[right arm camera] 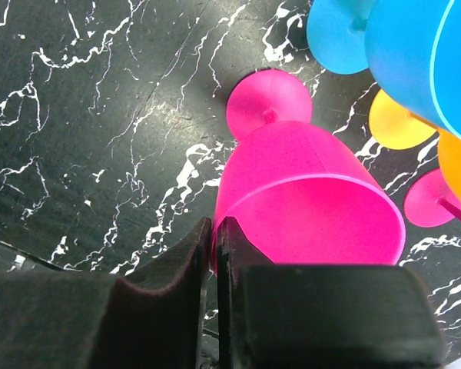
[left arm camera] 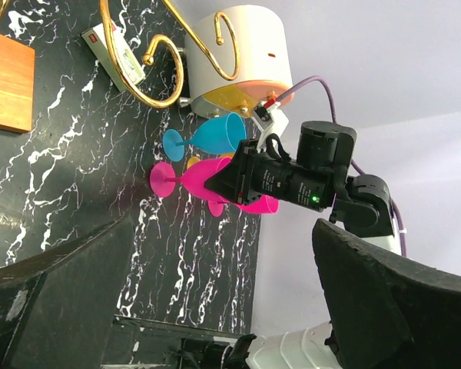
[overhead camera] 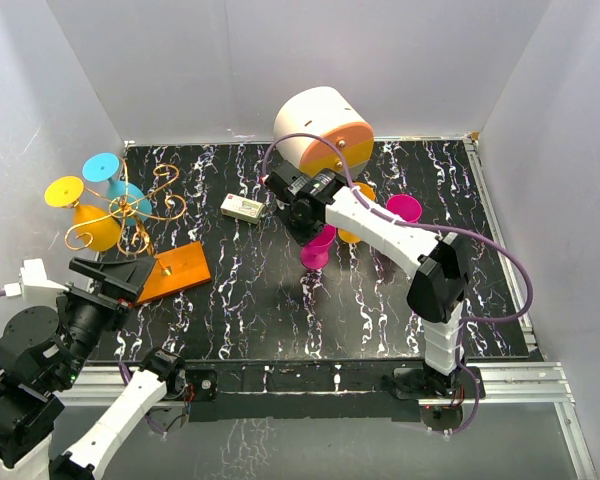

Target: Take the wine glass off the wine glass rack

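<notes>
Right wrist view: right claw [right arm camera: 217, 234] all but closed, pinching the rim wall of the pink glass [right arm camera: 307, 192]. Foot looks down on the table [right arm camera: 77, 115], beside the blue glass [right arm camera: 411, 69], well apart from the rack [overhead camera: 130, 205]. Open gently and rise straight up, so nothing tips. Left claw [left arm camera: 223, 296] wide open, empty.

The right arm [overhead camera: 380, 225] and the left arm [overhead camera: 110, 430] are each built of 2 kinds of part: smooth white curved link shells and black cylindrical joint housings. A purple cable [overhead camera: 500, 250] loops along the right arm to its black wrist block, which carries a small red-and-white connector [left arm camera: 270, 108] and 1 green light [left arm camera: 313, 198]. The right arm's fingers [right arm camera: 169, 307] are thick, matt black and blocky, and the left arm's fingers [left arm camera: 54, 300] show pale grey scuffs.
</notes>
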You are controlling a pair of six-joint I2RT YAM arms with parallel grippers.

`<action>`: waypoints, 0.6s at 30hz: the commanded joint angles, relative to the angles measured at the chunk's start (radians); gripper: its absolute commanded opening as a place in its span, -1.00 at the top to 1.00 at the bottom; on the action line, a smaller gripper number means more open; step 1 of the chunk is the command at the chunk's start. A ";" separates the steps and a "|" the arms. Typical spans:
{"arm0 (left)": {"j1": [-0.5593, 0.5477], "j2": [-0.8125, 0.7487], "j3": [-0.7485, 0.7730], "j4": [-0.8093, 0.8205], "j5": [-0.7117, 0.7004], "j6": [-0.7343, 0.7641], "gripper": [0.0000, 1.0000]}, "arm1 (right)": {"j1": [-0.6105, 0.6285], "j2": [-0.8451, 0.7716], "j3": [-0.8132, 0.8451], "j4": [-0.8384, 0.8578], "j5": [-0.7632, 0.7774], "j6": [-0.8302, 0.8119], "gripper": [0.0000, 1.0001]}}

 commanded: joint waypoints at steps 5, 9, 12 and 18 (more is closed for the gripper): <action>-0.002 0.028 0.041 -0.007 -0.017 0.022 -0.97 | 0.006 0.001 0.086 0.007 0.026 -0.011 0.45; -0.002 0.050 0.055 0.003 -0.016 0.036 -0.97 | 0.006 -0.035 0.137 0.009 -0.012 -0.014 0.13; -0.003 0.079 0.079 0.015 -0.009 0.055 -0.97 | 0.006 -0.099 0.156 0.036 -0.015 -0.015 -0.10; -0.003 0.169 0.143 0.064 0.014 0.129 -0.97 | 0.005 -0.401 -0.117 0.298 -0.045 -0.041 -0.57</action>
